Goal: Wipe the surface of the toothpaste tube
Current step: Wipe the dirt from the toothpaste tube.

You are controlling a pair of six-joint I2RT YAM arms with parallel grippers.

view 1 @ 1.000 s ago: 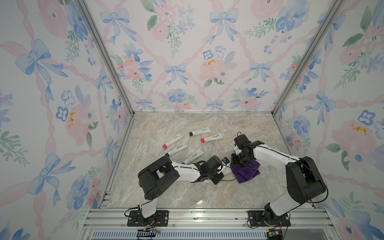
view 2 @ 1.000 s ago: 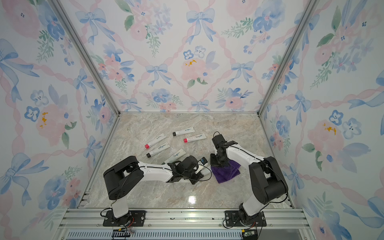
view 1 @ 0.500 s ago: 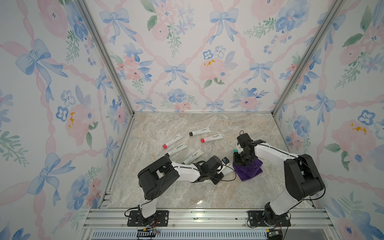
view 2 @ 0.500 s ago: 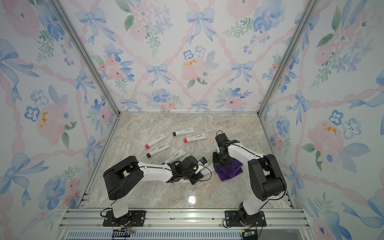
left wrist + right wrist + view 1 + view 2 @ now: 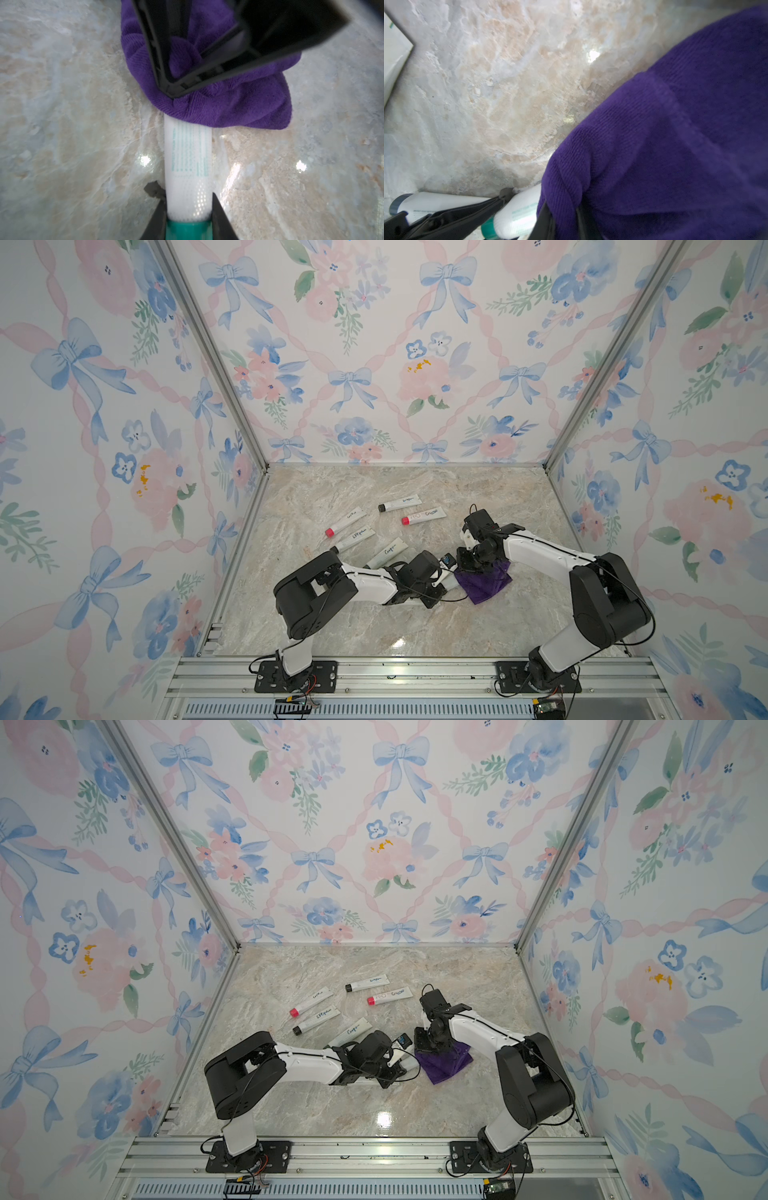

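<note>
A white toothpaste tube (image 5: 188, 166) with a teal cap lies low over the marble floor. My left gripper (image 5: 188, 197) is shut on its cap end. A purple cloth (image 5: 218, 104) covers the tube's far end, and my right gripper (image 5: 562, 209) is shut on a fold of it. In the right wrist view the tube (image 5: 517, 214) pokes out from under the cloth (image 5: 664, 145). In both top views the left gripper (image 5: 442, 572) (image 5: 401, 1054) and the right gripper (image 5: 467, 564) (image 5: 426, 1046) meet at the cloth (image 5: 484, 583) (image 5: 444, 1065).
Several other white tubes lie on the floor behind the arms, among them one with a black cap (image 5: 401, 502), a red-capped one (image 5: 424, 515) and one right beside the left wrist (image 5: 386, 551). Floral walls close in three sides.
My right gripper has shifted the cloth a little along the tube, ending closer to the left gripper. The left arm has held still.
</note>
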